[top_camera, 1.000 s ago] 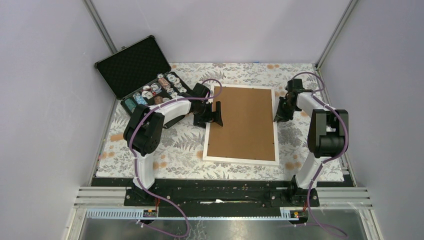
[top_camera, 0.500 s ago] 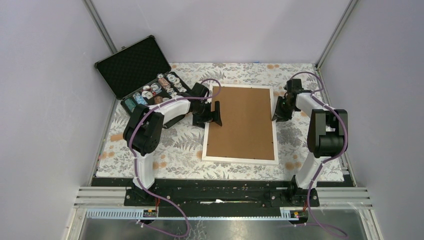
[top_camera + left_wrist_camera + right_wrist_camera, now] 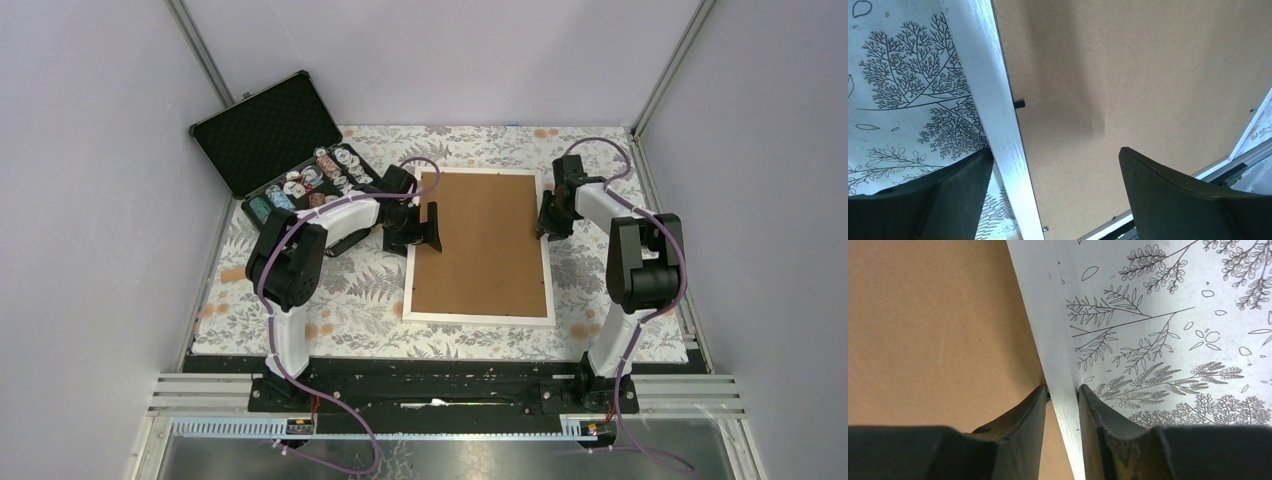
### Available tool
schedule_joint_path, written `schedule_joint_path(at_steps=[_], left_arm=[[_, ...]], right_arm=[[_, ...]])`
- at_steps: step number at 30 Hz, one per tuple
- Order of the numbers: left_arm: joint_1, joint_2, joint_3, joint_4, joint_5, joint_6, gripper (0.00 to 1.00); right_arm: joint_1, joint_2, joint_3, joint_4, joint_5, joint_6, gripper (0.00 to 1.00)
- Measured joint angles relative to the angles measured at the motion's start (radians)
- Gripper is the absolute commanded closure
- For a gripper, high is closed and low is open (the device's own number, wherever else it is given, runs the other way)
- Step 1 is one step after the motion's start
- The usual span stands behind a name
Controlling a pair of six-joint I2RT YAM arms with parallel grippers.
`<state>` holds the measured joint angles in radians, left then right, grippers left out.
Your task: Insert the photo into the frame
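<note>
On the face-down frame (image 3: 480, 319) | left gripper (image 3: 1055, 156) gapes wide astride its left rail | right gripper (image 3: 1063, 388) pinches the right rail narrowly | best: close left squarely, hold backing board (image 3: 482, 240) level.

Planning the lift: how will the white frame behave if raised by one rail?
The frame looks thin and rigid, so probably light yet prone to pivot where the right gripper pinches one rail. Its brown backing board may slip loose.

Nothing written, no label, brand or number, can be read in any view. The round chips (image 3: 318, 172) in the black foam-lined case (image 3: 268, 130) bear markings too small to make out.
</note>
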<state>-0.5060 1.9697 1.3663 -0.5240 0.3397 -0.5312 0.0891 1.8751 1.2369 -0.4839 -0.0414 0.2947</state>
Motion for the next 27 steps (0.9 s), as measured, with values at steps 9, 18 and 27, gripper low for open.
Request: schedule_joint_path(at_steps=[9,18,27], left_arm=[[0.000,0.000,0.000,0.000,-0.001,0.000,0.01],[0.000,0.000,0.000,-0.002,-0.002,0.008,0.01],[0.008,0.000,0.000,-0.023,-0.034,0.024,0.01]], right_arm=[[0.060,0.038,0.060,-0.067,0.126,0.011,0.55],[0.058,-0.002,0.036,-0.025,0.037,0.005,0.33],[0.031,-0.181,-0.266,0.185,-0.122,0.037,0.34]])
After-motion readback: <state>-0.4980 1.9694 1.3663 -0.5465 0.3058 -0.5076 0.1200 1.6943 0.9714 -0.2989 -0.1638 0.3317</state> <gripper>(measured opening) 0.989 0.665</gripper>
